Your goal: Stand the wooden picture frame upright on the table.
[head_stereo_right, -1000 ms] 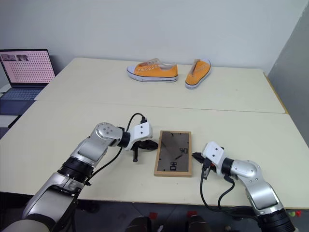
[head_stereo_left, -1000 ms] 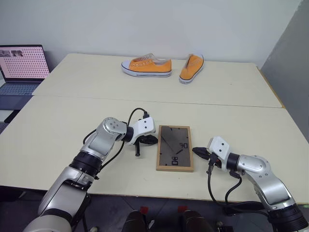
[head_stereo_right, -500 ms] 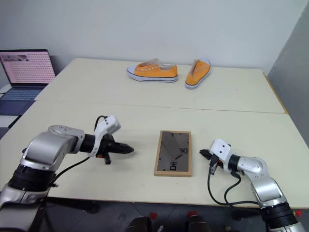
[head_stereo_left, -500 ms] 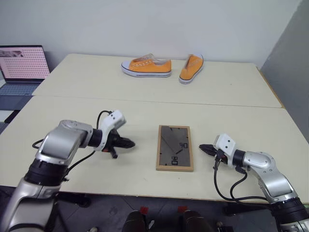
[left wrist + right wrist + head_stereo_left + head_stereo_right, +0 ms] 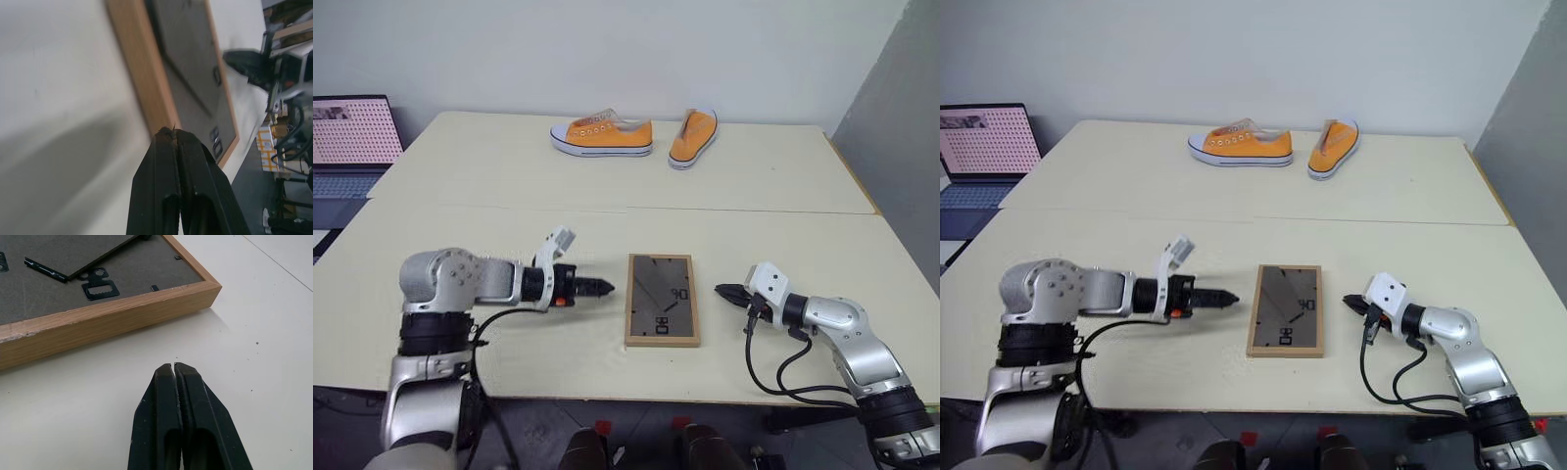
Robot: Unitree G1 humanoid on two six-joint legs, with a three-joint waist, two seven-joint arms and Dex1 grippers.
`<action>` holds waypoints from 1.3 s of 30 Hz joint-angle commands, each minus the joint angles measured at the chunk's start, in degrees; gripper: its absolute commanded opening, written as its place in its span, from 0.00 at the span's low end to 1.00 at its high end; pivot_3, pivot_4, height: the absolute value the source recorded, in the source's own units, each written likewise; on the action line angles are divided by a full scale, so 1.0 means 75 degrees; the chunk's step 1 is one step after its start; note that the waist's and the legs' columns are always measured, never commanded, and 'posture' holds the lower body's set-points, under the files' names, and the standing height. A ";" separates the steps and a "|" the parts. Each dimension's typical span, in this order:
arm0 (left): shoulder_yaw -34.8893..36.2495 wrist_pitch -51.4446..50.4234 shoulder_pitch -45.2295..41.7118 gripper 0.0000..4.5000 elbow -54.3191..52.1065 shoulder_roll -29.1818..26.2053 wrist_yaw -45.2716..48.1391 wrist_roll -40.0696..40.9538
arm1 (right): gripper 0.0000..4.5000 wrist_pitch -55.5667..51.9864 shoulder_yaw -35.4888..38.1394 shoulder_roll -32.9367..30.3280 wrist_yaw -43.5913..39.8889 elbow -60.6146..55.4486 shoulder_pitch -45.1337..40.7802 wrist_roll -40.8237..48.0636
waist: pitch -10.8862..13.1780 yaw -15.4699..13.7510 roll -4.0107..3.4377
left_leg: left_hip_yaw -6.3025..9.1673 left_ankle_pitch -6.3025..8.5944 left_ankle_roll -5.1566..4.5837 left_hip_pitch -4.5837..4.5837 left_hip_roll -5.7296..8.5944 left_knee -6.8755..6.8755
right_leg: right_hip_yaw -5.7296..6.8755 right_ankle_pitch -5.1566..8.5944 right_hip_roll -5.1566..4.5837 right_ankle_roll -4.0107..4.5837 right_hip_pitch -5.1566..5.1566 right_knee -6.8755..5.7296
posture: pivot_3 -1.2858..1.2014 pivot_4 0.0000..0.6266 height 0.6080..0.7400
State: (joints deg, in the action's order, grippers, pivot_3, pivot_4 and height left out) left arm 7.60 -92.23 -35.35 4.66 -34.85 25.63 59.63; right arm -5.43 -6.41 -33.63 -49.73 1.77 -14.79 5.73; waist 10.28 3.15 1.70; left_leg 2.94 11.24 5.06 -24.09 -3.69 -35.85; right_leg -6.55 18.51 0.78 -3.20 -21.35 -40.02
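Note:
The wooden picture frame [image 5: 662,300] lies flat on the table [image 5: 509,215], face down, its dark grey-brown back board and stand showing inside a light-wood border. My left gripper [image 5: 607,288] is shut and empty, pointing at the frame's left edge from a short gap away. On the other side my right gripper [image 5: 722,291] is shut too, holding nothing, its tips a little off the frame's right edge. The left wrist view has the frame [image 5: 193,83] just past the closed fingers [image 5: 168,161]. The right wrist view shows the frame's wooden edge [image 5: 105,316] ahead of the closed fingers [image 5: 188,396].
Two orange sneakers [image 5: 602,136] [image 5: 692,135] sit near the table's far edge. A laptop [image 5: 350,132] stands on a separate surface at the far left. A seam [image 5: 626,210] runs across the tabletop behind the frame.
My left gripper drew back left from the frame's edge, rolled over, and now points at it again. The right gripper backed slightly away to the right. The head camera shifted a little.

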 commanded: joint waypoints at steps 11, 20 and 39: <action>-0.0618 -0.0035 0.0024 0.40 0.0270 -0.0246 -0.3017 0.3829 | 0.00 -0.0015 -0.0065 0.0060 0.0214 -0.0414 0.0154 -0.0111 | 0.0000 -0.0110 0.0000 | -0.0001 0.0001 0.0000 0.0001 0.0007 -0.0006 | 0.0003 0.0001 -0.0003 -0.0002 0.0004 0.0003 | 0.52 0.24 1.00; -0.0813 0.0038 -0.0140 0.56 0.0825 -0.0223 -0.3929 0.4695 | 0.00 -0.0049 -0.0233 0.0182 0.0372 -0.0267 0.0048 -0.0174 | 0.0000 -0.0129 0.0000 | -0.0001 0.0000 0.0001 0.0001 0.0008 -0.0006 | 0.0002 0.0001 -0.0001 -0.0002 0.0004 0.0005 | 0.52 0.24 1.00; -0.2284 0.1292 0.0037 0.56 0.0930 -0.0851 -0.5523 0.7046 | 0.00 0.0042 -0.0800 0.1412 0.0863 0.0722 -0.0794 -0.0662 | -0.0001 -0.0096 -0.0001 | 0.0000 0.0000 0.0001 0.0007 0.0004 -0.0004 | -0.0001 0.0001 0.0003 -0.0001 0.0002 0.0004 | 0.52 0.24 1.00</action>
State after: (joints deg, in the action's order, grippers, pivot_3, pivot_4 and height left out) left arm -8.63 -84.03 -35.34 12.74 -40.54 -15.02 109.51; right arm -5.49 -11.49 -23.68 -43.31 7.98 -19.84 0.96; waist 10.27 2.42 1.70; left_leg 2.94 11.24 5.07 -24.04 -3.66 -35.88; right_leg -6.57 18.52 0.80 -3.20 -21.34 -39.99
